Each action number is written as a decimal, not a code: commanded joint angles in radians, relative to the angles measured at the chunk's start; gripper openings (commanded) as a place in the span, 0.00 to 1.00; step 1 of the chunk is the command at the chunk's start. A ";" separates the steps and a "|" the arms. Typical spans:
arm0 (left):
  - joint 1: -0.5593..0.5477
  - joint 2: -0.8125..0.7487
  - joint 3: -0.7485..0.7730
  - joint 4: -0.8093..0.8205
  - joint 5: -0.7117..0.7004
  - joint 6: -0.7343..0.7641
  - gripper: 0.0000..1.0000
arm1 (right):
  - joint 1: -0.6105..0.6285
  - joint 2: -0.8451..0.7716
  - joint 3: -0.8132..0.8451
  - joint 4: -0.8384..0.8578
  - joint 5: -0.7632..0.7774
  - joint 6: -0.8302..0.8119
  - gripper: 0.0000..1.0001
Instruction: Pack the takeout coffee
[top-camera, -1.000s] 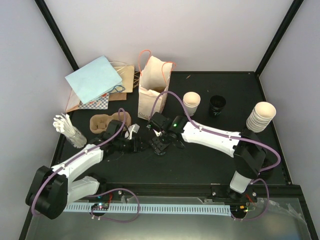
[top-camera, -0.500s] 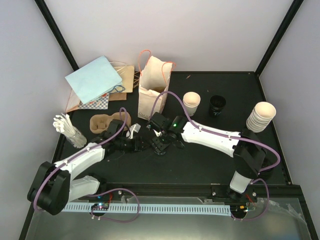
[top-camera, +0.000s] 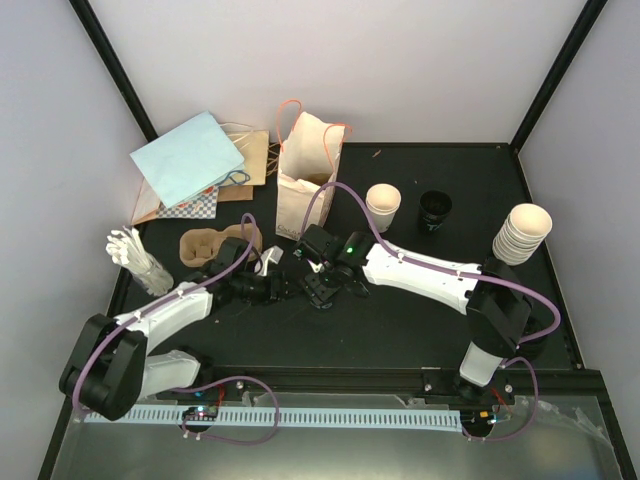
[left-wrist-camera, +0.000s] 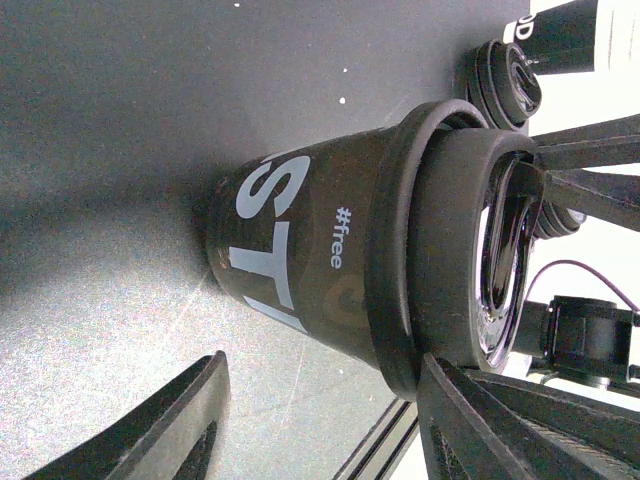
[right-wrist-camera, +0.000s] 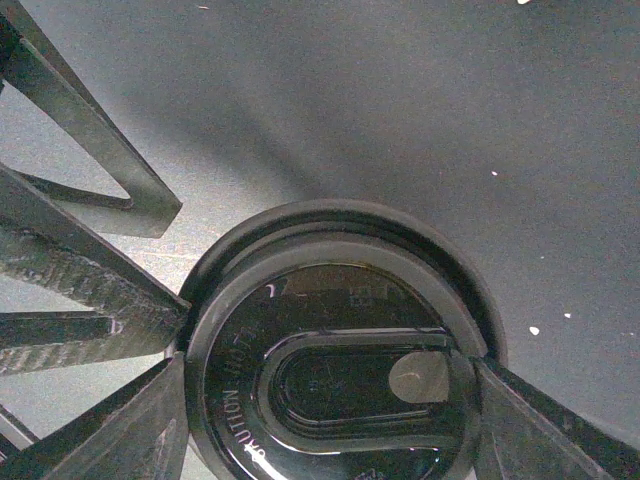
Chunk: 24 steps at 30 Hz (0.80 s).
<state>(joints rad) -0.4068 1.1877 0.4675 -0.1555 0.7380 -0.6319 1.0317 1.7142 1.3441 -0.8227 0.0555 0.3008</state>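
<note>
Left wrist view puts the cup (left-wrist-camera: 290, 250) close ahead. It is black and tapered, with white lettering on its side that reads "ST" and a small "#free". A black lid (left-wrist-camera: 450, 250) sits on its mouth, with a thick rim and a glossy raised oval on top. The cup stands on the dark bench (left-wrist-camera: 120, 120).

From the right wrist, looking straight down, the lid fills the lower middle. It shows a round top, an oval panel with a small sip tab and faint embossed text around the edge.

From the top view, the cup is mid-bench, just near of the paper bag (top-camera: 305, 170) and right of the brown tray (top-camera: 200, 245). It sits where the two arms meet and is mostly hidden under them.

The right pincer (right-wrist-camera: 330, 365) comes down from above. One of its fingers (right-wrist-camera: 140, 430) presses against the lid's left rim and the other against its right rim, so it is clamped on the lid.

The left pincer (left-wrist-camera: 322, 358) is partly open and grips nothing. Its two dark fingers (left-wrist-camera: 170, 430) reach in from the cup's left side. From the right wrist, one of them comes right up to the lid's rim and the other lies clear of it on the far side. I cannot tell whether the nearer one actually touches.
</note>
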 joint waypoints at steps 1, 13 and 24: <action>0.004 0.036 0.010 -0.057 -0.077 0.012 0.52 | 0.010 0.030 0.000 0.003 -0.007 0.003 0.72; 0.004 0.081 0.028 -0.185 -0.214 -0.019 0.51 | 0.010 0.034 -0.026 0.022 -0.010 0.007 0.72; -0.006 0.143 0.001 -0.181 -0.276 -0.065 0.52 | 0.020 0.031 -0.109 0.055 0.015 0.023 0.72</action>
<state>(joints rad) -0.4072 1.2587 0.5251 -0.2111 0.7139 -0.6697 1.0309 1.6958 1.2964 -0.7586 0.0948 0.3161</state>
